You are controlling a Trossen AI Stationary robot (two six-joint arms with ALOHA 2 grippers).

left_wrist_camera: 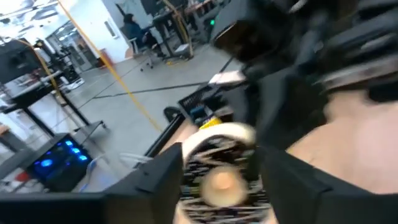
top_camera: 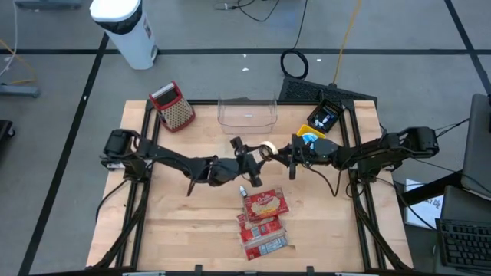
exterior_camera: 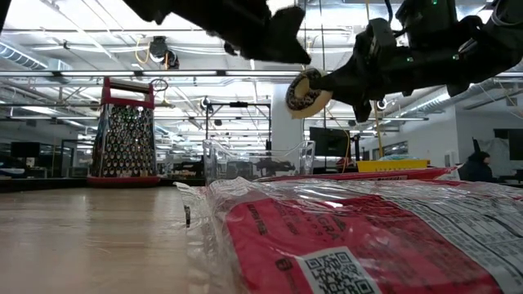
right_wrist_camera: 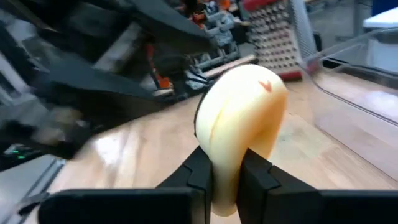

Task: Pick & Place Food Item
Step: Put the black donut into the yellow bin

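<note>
The food item (top_camera: 268,150) is a round, pale, flat thing held up over the middle of the table. My right gripper (top_camera: 282,151) reaches in from the table's right and is shut on it. My left gripper (top_camera: 252,159) comes from the table's left and is open. In its blurred wrist view its fingers (left_wrist_camera: 163,180) stand on either side of the item (left_wrist_camera: 219,167); I cannot tell whether they touch it. The low view shows the item (exterior_camera: 304,91) below the left gripper's tip (exterior_camera: 282,41). My right gripper pinches the item's rim (right_wrist_camera: 227,180) between its two fingers (right_wrist_camera: 199,174), on the side facing the table's right. The fingers come level from the table's right. The item stands on edge beyond them, lifted clear of the table.
A clear plastic bin (top_camera: 247,113) stands at the table's far edge, with a red-topped grater (top_camera: 173,106) to its left. Red snack packets (top_camera: 265,218) lie near the front, just below the grippers. A yellow tray with a blue-and-white thing in it stands by the right arm.
</note>
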